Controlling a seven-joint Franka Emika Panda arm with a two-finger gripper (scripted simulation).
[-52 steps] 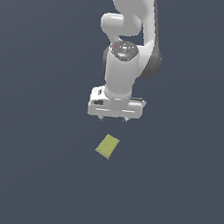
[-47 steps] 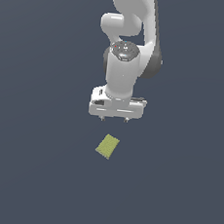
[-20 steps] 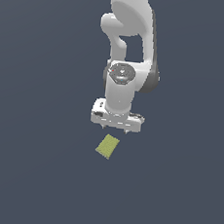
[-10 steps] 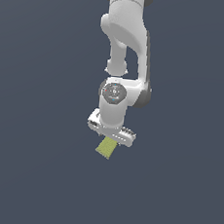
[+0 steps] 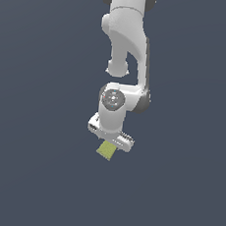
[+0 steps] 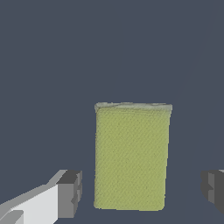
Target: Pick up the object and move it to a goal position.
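Hand (image 5: 110, 140) just above block (image 5: 105, 150)

floor (image 5: 34, 176): bare around block (image 6: 131, 157) | gripper (image 6: 142, 190) fingers: gaps both sides

The yellow-green block (image 6: 131, 156) has a matt, finely dimpled, cloth-like top. The arm's white shell (image 5: 126, 42) looks smooth and slightly glossy, like plastic. The grey fingertips (image 6: 70, 193) look matt.

the arm has come down from high above the block (image 5: 105, 151) and the gripper (image 5: 109, 140) has turned at an angle. now it covers the block's upper part, with a finger (image 6: 70, 194) on each side, apart.
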